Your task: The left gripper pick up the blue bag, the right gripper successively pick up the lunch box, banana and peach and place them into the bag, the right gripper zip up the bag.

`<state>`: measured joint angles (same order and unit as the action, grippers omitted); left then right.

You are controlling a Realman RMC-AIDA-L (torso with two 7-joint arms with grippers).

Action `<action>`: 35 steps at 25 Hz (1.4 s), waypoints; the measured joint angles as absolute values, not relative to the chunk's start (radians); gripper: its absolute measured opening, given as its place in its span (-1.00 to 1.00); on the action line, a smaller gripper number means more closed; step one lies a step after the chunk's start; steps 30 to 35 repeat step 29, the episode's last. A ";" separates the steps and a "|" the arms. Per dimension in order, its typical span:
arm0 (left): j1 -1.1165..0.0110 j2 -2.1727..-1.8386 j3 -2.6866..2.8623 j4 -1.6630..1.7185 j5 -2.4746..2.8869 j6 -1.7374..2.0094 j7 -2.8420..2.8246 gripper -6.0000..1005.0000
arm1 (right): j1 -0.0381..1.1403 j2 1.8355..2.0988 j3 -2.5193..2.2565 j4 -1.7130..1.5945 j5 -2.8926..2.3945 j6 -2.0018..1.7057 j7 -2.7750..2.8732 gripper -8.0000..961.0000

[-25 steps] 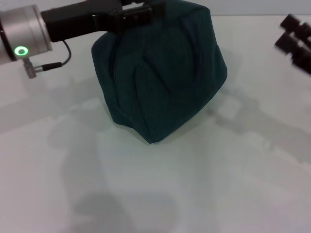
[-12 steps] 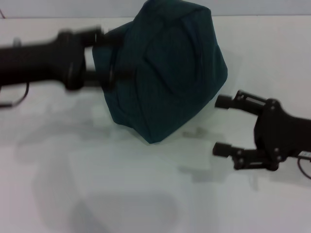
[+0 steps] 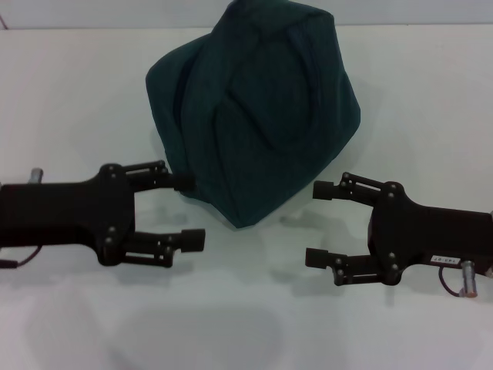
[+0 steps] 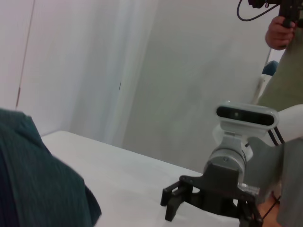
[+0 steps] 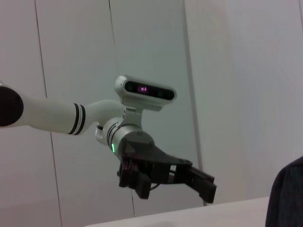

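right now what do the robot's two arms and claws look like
The left gripper is an all-black two-fingered claw with visible screws and linkage bars; a thin dark cable runs from its black body. The right gripper is the same black claw but carries a small white label, with a silver connector and reddish cable behind it. The wrist views show white arm segments with black rings, silver wrist cylinders and white-grey camera housings.

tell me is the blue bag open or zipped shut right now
Looks shut: the blue bag sits as a closed lump on the table, no opening or lining showing. The zipper itself isn't visible.
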<state>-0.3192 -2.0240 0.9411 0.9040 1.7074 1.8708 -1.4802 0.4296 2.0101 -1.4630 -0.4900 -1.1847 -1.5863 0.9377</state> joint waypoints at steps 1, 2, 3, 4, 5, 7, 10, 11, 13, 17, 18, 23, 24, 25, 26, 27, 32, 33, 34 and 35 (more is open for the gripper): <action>-0.319 -2.021 0.941 0.881 1.709 1.871 -1.462 0.78 | 0.430 2.010 -1.463 -0.490 -1.186 -1.586 0.938 0.84; -0.319 -2.018 0.941 0.862 1.709 1.871 -1.446 0.78 | 0.430 2.010 -1.463 -0.490 -1.187 -1.586 0.937 0.84; -0.318 -2.014 0.940 0.840 1.710 1.872 -1.427 0.78 | 0.430 2.009 -1.461 -0.490 -1.188 -1.587 0.937 0.84; -0.316 -2.013 0.939 0.827 1.711 1.874 -1.417 0.78 | 0.430 2.008 -1.461 -0.491 -1.189 -1.588 0.937 0.84; -0.315 -2.012 0.938 0.818 1.715 1.876 -1.408 0.78 | 0.430 2.007 -1.459 -0.491 -1.189 -1.589 0.937 0.84; -0.314 -2.012 0.936 0.805 1.717 1.879 -1.396 0.78 | 0.430 2.004 -1.459 -0.491 -1.189 -1.589 0.937 0.84; -0.311 -2.012 0.936 0.800 1.718 1.880 -1.389 0.78 | 0.428 2.003 -1.459 -0.491 -1.189 -1.590 0.937 0.84; -0.310 -2.012 0.936 0.799 1.719 1.880 -1.389 0.78 | 0.427 2.003 -1.458 -0.491 -1.189 -1.589 0.937 0.84; -0.308 -2.012 0.936 0.799 1.720 1.880 -1.388 0.78 | 0.424 2.001 -1.458 -0.491 -1.190 -1.587 0.937 0.84; -0.306 -2.014 0.936 0.799 1.721 1.880 -1.388 0.78 | 0.420 1.994 -1.457 -0.491 -1.187 -1.586 0.937 0.85; -0.307 -2.015 0.936 0.798 1.721 1.880 -1.388 0.78 | 0.419 1.993 -1.457 -0.491 -1.186 -1.587 0.937 0.85; -0.309 -2.017 0.937 0.798 1.721 1.879 -1.388 0.78 | 0.418 1.991 -1.457 -0.491 -1.184 -1.588 0.937 0.84; -0.309 -2.018 0.937 0.798 1.721 1.879 -1.388 0.78 | 0.417 1.990 -1.457 -0.491 -1.184 -1.588 0.937 0.84; -0.309 -2.018 0.937 0.798 1.721 1.879 -1.388 0.78 | 0.417 1.990 -1.457 -0.491 -1.184 -1.588 0.937 0.84; -0.310 -2.019 0.937 0.798 1.721 1.879 -1.388 0.78 | 0.416 1.990 -1.457 -0.491 -1.184 -1.588 0.937 0.84; -0.310 -2.019 0.937 0.798 1.721 1.879 -1.388 0.78 | 0.416 1.990 -1.457 -0.491 -1.184 -1.588 0.937 0.84; -0.311 -2.019 0.937 0.798 1.721 1.879 -1.389 0.78 | 0.415 1.990 -1.457 -0.491 -1.184 -1.588 0.937 0.84; -0.311 -2.019 0.937 0.798 1.721 1.879 -1.389 0.78 | 0.415 1.990 -1.457 -0.491 -1.184 -1.588 0.937 0.84; -0.311 -2.019 0.937 0.798 1.721 1.879 -1.389 0.78 | 0.415 1.990 -1.457 -0.491 -1.184 -1.588 0.937 0.84; -0.311 -2.019 0.937 0.798 1.721 1.879 -1.389 0.78 | 0.415 1.990 -1.457 -0.491 -1.184 -1.588 0.937 0.84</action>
